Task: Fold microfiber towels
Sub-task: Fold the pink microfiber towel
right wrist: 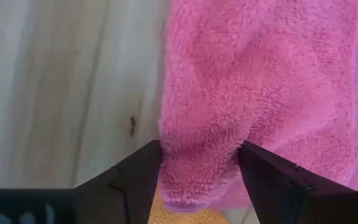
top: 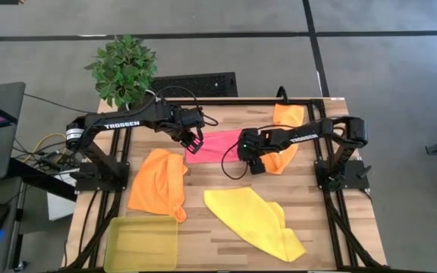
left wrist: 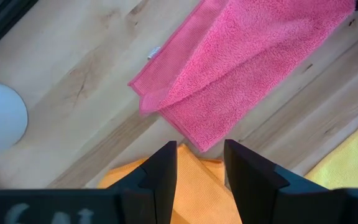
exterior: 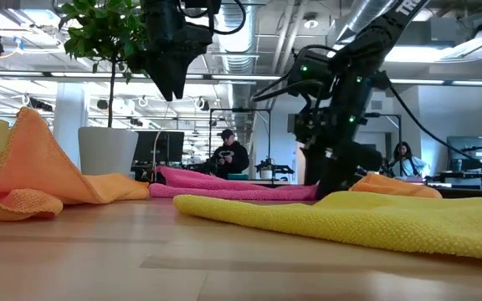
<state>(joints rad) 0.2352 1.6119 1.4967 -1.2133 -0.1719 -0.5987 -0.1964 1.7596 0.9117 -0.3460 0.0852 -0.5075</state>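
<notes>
Both grippers — left (left wrist: 197, 163), right (right wrist: 199, 163) — spread (empty) at pink towel (top: 217, 145).

Wooden table (top: 203, 235) seen from above, two dark arms reaching inward. Pink towel (top: 217, 144) lies flat near table's middle. Left gripper (top: 192, 141) over its left edge, right gripper (top: 253, 161) at its right end. Orange towel (top: 158, 182) rumpled on left side, just below left gripper. Second orange towel (top: 288, 117) under right arm, partly hidden. Yellow towel (top: 253, 216) spread toward front right. Translucent yellow-green tray (top: 141, 244) at front left corner. Potted plant (top: 125, 70) on back left corner.
</notes>
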